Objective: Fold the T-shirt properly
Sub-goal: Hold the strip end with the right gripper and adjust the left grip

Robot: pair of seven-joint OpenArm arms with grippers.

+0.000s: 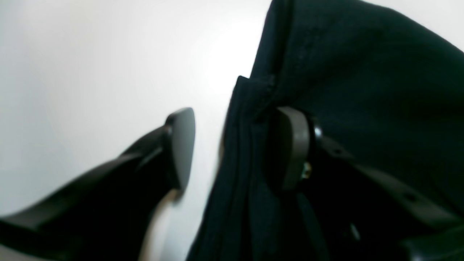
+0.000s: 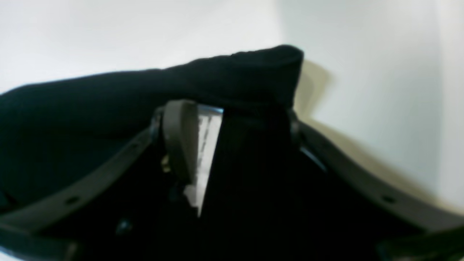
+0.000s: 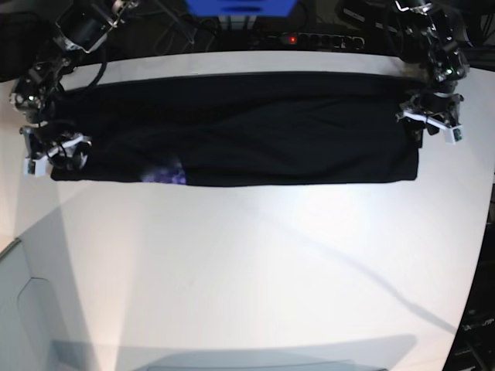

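The black T-shirt (image 3: 255, 131) lies as a long folded band across the far part of the white table (image 3: 247, 270). A bit of purple print (image 3: 166, 174) shows at its near edge on the left. My left gripper (image 3: 431, 126) is at the shirt's right end. In the left wrist view it (image 1: 237, 145) is open, and the cloth (image 1: 362, 72) drapes against one finger only. My right gripper (image 3: 56, 153) is at the shirt's left end. In the right wrist view it (image 2: 235, 134) has its jaws apart, with black cloth (image 2: 235, 69) and the white tag (image 2: 206, 145) between them.
A power strip with a red light (image 3: 309, 39), cables and a blue object (image 3: 240, 6) sit behind the table's far edge. The table's right edge (image 3: 486, 232) runs close to my left arm. A grey panel (image 3: 31, 309) is at the near left.
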